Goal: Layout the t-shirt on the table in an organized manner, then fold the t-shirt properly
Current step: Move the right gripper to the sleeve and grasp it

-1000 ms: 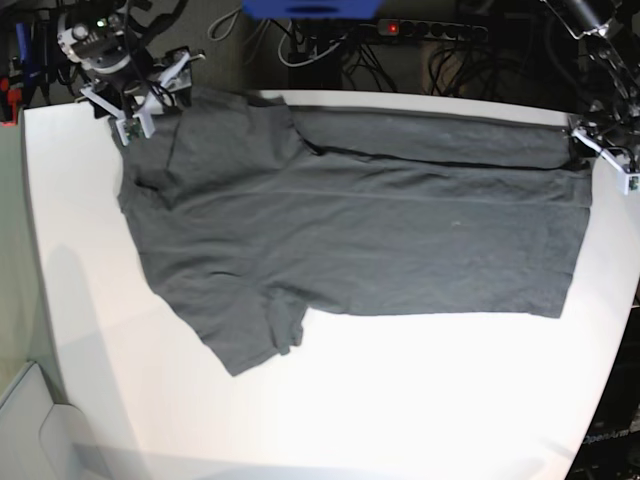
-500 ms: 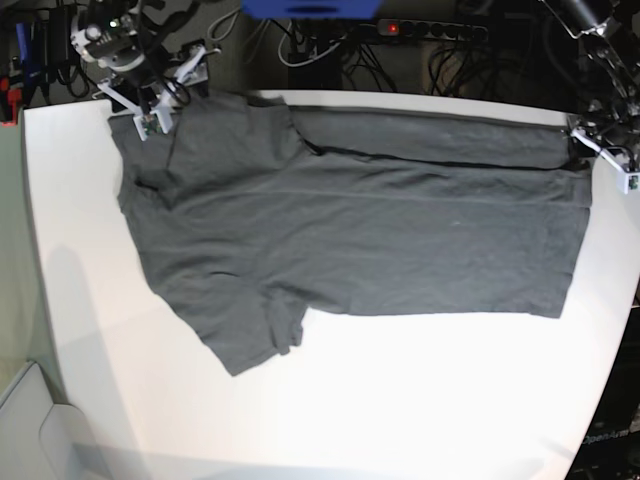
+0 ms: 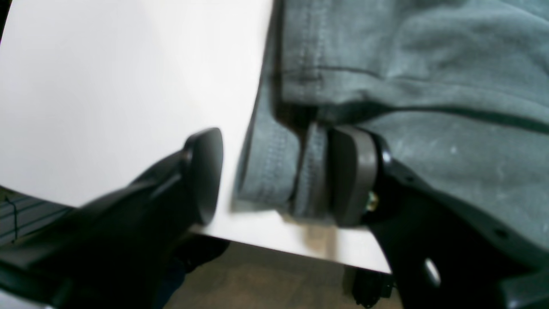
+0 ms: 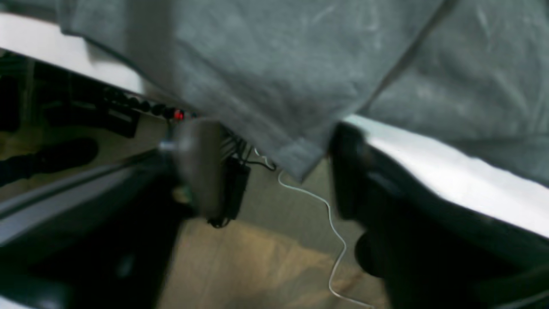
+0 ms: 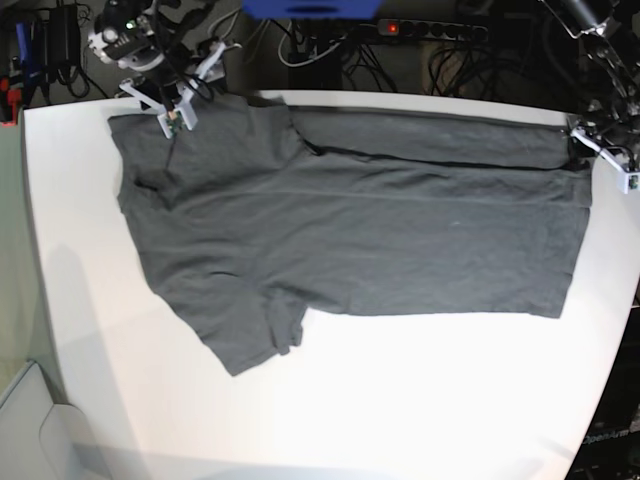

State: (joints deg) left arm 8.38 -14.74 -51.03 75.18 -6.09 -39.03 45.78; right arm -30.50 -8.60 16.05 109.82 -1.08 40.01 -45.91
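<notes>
Dark grey t-shirt spread flat across the white worktop, hem corner framed loosely by the parted left claw at one far corner, sleeve tip overhanging the far edge between the parted right claw

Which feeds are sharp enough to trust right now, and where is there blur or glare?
Base view: sharp, t-shirt evenly lit, table bright near the front. Left wrist: hem stitching clear, fingers slightly soft. Right wrist: smeared with motion blur, right gripper indistinct, glare along the table edge.
</notes>
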